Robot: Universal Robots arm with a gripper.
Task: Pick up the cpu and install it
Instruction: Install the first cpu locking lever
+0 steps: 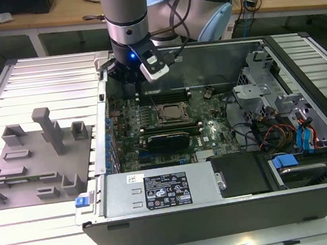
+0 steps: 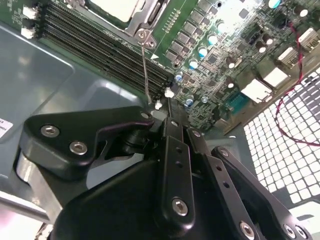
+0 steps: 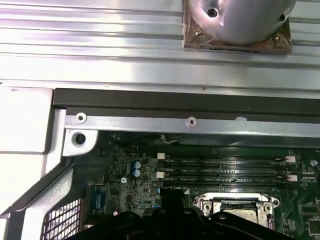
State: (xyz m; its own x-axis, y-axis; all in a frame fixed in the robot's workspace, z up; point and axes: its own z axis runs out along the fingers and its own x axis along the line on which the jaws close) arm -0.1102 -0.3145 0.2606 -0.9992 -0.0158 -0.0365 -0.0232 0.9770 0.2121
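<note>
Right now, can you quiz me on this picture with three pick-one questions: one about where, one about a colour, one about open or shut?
1. Where is the grey tray? A) on the table, at the exterior view's left of the computer case B) inside the case C) on the floor
2. What colour is the motherboard? A) red B) green C) yellow
3. The case is A) shut B) open C) upside down
Answers: A, it rests on slats beside the case; B, the board shows green; B, its insides lie bare.
</note>
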